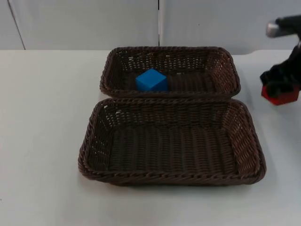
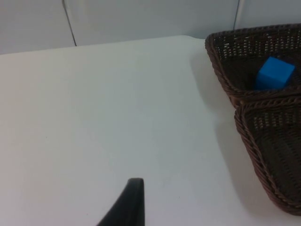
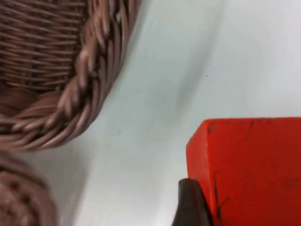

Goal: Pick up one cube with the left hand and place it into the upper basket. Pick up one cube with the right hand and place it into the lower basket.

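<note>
Brown wicker makes up two rectangular baskets at the centre of the top view, standing on a white table (image 1: pixel 42 141) with their long rims touching. The upper basket (image 1: pixel 221 63), nearer the grey partition wall (image 1: pixel 84 23), holds a blue cube (image 1: pixel 151 80) on its floor, left of its middle. The lower basket (image 1: pixel 94 136) is larger.

At the right edge of the top view, level with the upper basket, the right gripper (image 1: pixel 281 92) grips a red cube (image 1: pixel 281 95) between its black fingers. It is to the right of both baskets and well apart from the lower one's floor. In the right wrist view the red cube (image 3: pixel 249 169) sits against a black fingertip (image 3: pixel 190 207), beside the woven rim of a basket (image 3: pixel 89 80).

In the left wrist view the left gripper's single visible fingertip (image 2: pixel 129 205) is over bare table, well apart from the blue cube (image 2: pixel 274 73); I cannot tell how wide that gripper is.
</note>
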### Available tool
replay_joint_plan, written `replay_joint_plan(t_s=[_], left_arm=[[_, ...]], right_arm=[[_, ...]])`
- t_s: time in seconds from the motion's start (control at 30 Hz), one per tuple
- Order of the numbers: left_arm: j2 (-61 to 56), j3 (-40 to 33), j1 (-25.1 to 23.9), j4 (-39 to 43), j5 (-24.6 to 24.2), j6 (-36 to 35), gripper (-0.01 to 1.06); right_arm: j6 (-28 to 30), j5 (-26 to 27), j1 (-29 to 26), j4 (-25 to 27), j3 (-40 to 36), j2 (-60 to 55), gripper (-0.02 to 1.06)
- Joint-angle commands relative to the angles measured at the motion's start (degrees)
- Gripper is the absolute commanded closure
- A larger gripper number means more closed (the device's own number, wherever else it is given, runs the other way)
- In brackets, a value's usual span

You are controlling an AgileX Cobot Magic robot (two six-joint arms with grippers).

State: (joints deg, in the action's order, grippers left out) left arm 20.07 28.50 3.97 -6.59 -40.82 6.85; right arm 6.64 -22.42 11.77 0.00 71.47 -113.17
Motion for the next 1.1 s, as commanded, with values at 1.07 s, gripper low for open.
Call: replay_joint_plan(t_s=[1.07], left_arm=[[-0.23,-0.25,-0.14,0.02,0.62,-0.27,0.04]], right_arm=[[1.85,-13.4,11.37,0.0,0.1,20.83,1.05]])
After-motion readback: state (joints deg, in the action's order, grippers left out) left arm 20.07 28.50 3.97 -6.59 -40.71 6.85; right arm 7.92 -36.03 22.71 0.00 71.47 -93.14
